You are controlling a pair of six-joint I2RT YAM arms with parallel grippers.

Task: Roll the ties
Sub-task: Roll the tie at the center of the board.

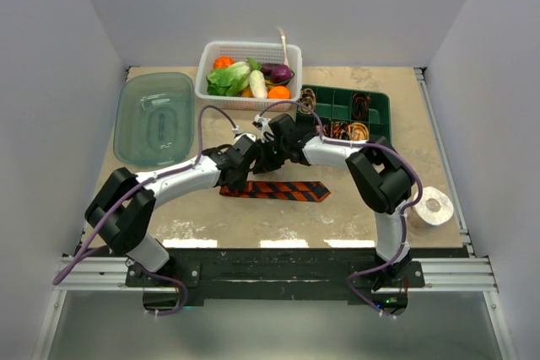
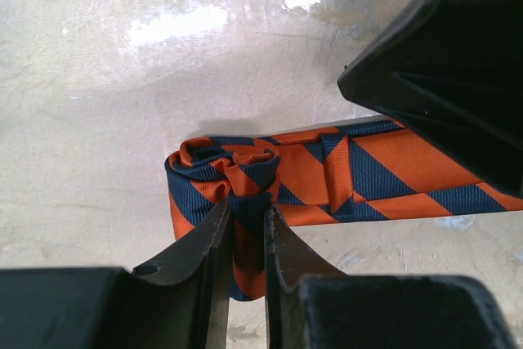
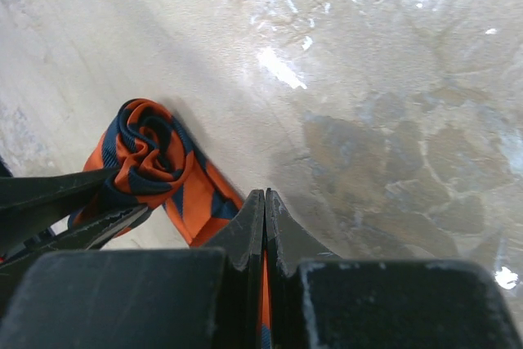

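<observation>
Step in hand: the coil begun at one end of the orange-and-navy striped fabric necktie (image 1: 291,190) is judged best turned slowly, its flat length held taut so layers stack evenly.
Left gripper (image 2: 248,234): pinched on the coil.
Right gripper (image 3: 263,234): pressed together, empty, off the far edge of the flat strip, just beside the coil.
Necktie position: laid on the beige stone-patterned table (image 1: 253,221), between both arms.

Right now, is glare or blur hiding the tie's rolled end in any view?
Left wrist: glare patches on the table sit clear of the tie, roll sharp. Right wrist: strong glare upper right only; roll crisp, near fingers dark. Top external: even light, but the arms cover the roll; only the flat tail shows.
</observation>
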